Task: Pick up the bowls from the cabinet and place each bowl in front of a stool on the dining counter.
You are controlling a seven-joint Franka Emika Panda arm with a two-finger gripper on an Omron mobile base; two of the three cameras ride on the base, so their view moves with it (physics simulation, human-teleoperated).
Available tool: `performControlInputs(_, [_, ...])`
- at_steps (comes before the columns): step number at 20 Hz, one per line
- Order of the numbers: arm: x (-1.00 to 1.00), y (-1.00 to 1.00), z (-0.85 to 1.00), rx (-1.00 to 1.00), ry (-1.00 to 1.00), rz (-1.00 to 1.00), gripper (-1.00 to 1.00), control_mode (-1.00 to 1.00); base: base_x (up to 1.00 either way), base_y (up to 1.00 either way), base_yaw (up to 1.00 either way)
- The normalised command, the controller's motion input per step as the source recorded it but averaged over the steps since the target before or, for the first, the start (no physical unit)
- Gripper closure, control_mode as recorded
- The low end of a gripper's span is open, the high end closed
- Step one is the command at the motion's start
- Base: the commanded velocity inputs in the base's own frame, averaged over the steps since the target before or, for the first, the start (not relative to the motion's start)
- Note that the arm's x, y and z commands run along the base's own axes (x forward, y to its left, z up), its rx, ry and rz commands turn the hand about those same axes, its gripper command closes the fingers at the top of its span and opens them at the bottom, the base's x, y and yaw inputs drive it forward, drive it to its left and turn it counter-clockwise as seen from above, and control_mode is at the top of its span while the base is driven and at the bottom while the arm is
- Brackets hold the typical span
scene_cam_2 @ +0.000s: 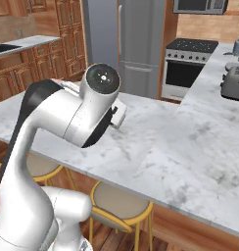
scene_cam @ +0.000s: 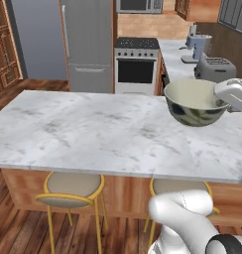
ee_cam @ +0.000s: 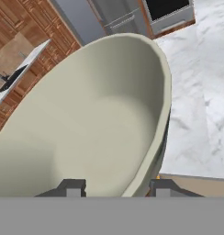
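The dining surface (scene_cam: 83,129), a broad marble slab, spans the scene from left to right, its near edge overhanging two stools: one at the near left (scene_cam: 71,191) and one at the near right (scene_cam: 180,187), partly behind the robot's arm. The bare marble above each seat is where a bowl belongs, so the arm is presumably reaching out over the slab for that reason

The cream-inside bowl (scene_cam: 195,101) with the dark patterned outside hangs above the right part of the surface, clear of the marble and roughly in line with the near-right stool, though farther back than a place setting would be. It tilts a little, as it is gripped by one side only

The fingers (ee_cam: 114,187) stand partly closed astride the bowl's rim, one tip inside the cream wall, the other outside, pinching the wall between them
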Motion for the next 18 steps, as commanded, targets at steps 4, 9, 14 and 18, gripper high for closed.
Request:
performControlInputs(4, [0.49, -0.57, -0.52, 0.0, 0.0, 0.0, 1.0, -1.0, 0.0, 0.0, 0.0])
performControlInputs(9, [0.49, -0.5, -0.49, 0.0, 0.0, 0.0, 1.0, -1.0, 0.0, 0.0, 0.0])
performControlInputs(14, [0.23, -0.34, -0.36, 0.0, 0.03, 0.0, 1.0, -1.0, 0.0, 0.0, 0.0])
performControlInputs(18, [0.02, -0.29, -0.33, 0.0, 0.03, 0.0, 1.0, -1.0, 0.0, 0.0, 0.0])
